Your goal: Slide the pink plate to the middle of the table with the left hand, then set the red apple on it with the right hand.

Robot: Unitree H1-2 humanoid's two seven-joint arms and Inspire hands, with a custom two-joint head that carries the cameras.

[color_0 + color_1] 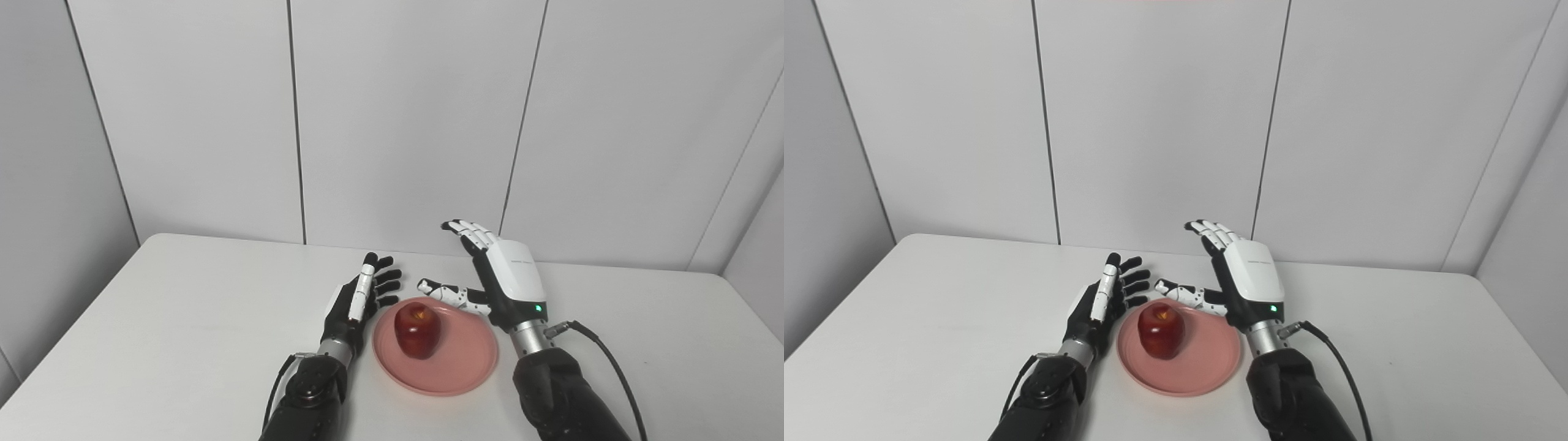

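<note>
both forearms were seen entering from the near edge, dark-sleeved, one either side of the pink plate point(456, 367). plate was placed roughly mid-table on the white table point(184, 318), slightly toward the near side. red apple point(418, 330) was seated upright on the plate, on its left-of-centre part, stem dimple up. left hand point(361, 300) was held just left of the plate's far-left rim, edge-on, fingers spread wide and straight, nothing gripped; contact with the rim could not be confirmed. right hand point(499, 278) was raised over the plate's far-right rim, white back plate facing the camera, fingers extended away and apart, thumb point(444, 293) stretched left above the far rim behind the apple, nothing held. apple was clear of both hands. cable point(603, 355) was routed from the right wrist down along the right forearm.
</note>
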